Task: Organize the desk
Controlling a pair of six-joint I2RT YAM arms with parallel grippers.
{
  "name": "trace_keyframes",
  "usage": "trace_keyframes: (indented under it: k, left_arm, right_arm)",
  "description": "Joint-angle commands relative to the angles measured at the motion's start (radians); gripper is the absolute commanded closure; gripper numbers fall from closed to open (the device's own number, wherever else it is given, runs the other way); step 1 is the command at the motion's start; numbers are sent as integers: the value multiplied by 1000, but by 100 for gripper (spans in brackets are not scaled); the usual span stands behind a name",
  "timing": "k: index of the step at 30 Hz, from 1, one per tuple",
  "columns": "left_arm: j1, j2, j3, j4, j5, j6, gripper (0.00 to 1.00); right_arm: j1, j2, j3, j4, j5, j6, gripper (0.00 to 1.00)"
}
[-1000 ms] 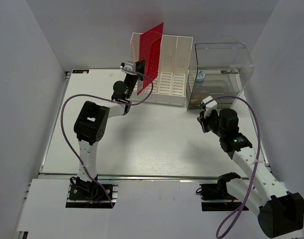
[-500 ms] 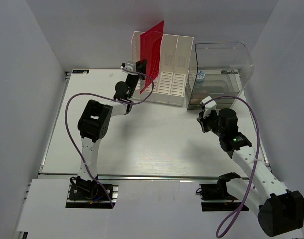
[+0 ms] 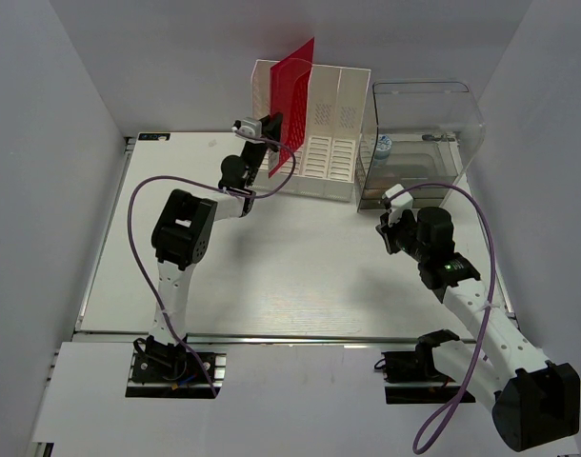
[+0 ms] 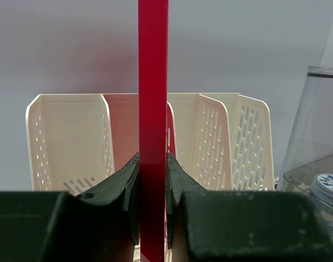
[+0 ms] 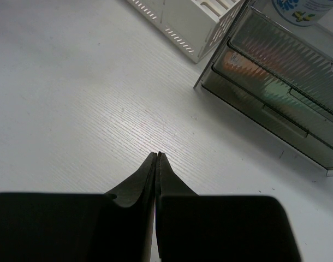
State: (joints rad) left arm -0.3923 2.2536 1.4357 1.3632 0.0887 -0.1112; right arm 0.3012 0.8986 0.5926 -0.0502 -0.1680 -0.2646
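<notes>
My left gripper is shut on a thin red folder, holding it upright on edge at the back of the white desk. In the left wrist view the red folder runs straight up between both black fingers, right in front of a cream file rack with several slots. From above, the folder stands at the left slots of the file rack. My right gripper is shut with nothing in it, hanging above bare desk on the right side.
A clear plastic drawer box stands at the back right beside the rack, with a blue-capped bottle inside. The drawer box lies just ahead of my right gripper. White walls close in three sides. An aluminium rail edges the near side.
The left arm has pushed a little toward the rack, and the red folder has stayed at much the same angle. The right arm has stayed still.
</notes>
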Motion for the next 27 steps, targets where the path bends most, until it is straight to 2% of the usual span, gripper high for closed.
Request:
trace_keyframes:
  k: [1,17,27]
  left_arm:
    - [-5,-37,20,452,58,22,100]
    - [-5,-135,-69,453,94,70,100]
    - [-5,-138,-24,455,85,62,100]
  right_arm:
    - [-2,5,16,24,-15,-7,100]
    - [-5,16,21,18,-19,-12,100]
    - [-5,16,21,18,-16,-15,100]
